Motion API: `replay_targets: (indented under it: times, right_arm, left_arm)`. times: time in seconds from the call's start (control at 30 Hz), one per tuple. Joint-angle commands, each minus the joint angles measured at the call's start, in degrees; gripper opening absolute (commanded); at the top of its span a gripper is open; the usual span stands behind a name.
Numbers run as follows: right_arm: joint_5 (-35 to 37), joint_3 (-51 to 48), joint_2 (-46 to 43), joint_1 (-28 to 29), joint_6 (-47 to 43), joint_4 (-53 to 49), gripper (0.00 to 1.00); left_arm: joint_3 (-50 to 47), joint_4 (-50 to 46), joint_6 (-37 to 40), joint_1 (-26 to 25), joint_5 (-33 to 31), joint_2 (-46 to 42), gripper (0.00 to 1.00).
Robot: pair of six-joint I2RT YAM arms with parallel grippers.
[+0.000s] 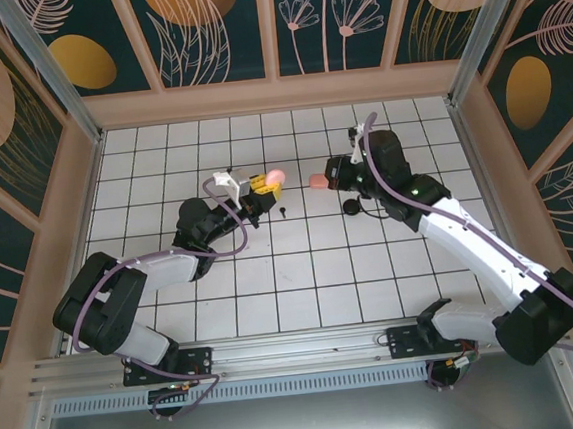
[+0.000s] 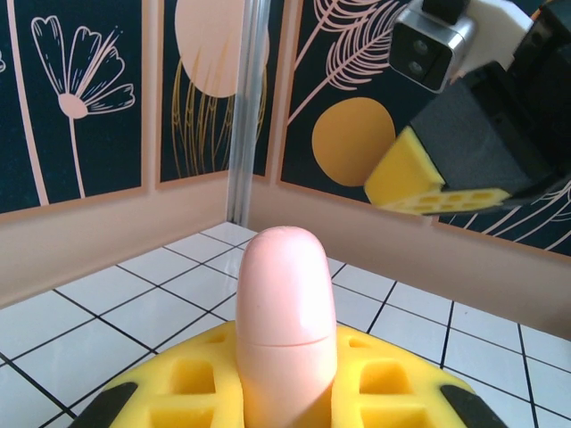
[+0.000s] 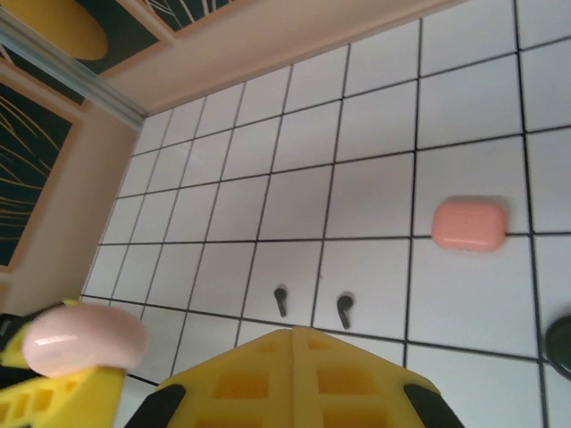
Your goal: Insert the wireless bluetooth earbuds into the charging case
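The left gripper (image 1: 256,188) is clamped on a pale pink rounded plastic charging case (image 2: 285,312). The case is closed along its seam and juts out past the gripper's tips, over the middle of the white tiled table (image 1: 161,155). Facing it from the right, the right gripper (image 3: 294,361) has its yellow padded fingers (image 3: 357,392) pressed together with nothing between them. Two small black stemmed earbuds (image 3: 280,300) lie side by side, not touching, on the tiles near the table's centre, between the two grippers. A coral pink closed case (image 3: 469,224) rests flat on the tiles nearby, on the side toward the far edge, apart from both earbuds.
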Motion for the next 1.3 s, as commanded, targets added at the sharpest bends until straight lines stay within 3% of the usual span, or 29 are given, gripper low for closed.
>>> replay_targets:
  times: [0.0,0.5,0.87,1.17,1.27]
  right_arm:
    - [-0.62,4.94,3.4,1.45,-1.95,2.48,0.02]
    - [4.66,18.21,17.38,8.65,-5.63,2.58,0.0]
    - [8.18,14.32,22.92,15.24,-4.86,3.58,0.0]
    - [10.54,12.86,20.93,12.59,-2.49,5.8,0.0]
    - [11.11,13.85,18.59,9.15,-1.15,6.87,0.09]
  left_arm:
    - [-0.37,2.96,-0.36,0.0,0.01,0.21,0.0]
    - [2.66,2.06,-0.13,-1.01,2.67,1.62,0.0]
    - [5.85,0.66,-1.97,-1.13,1.31,2.32,0.0]
    - [7.58,-0.24,-3.42,-1.15,0.24,4.6,0.0]
    - [7.62,0.28,-4.97,-1.15,-0.14,6.51,0.0]
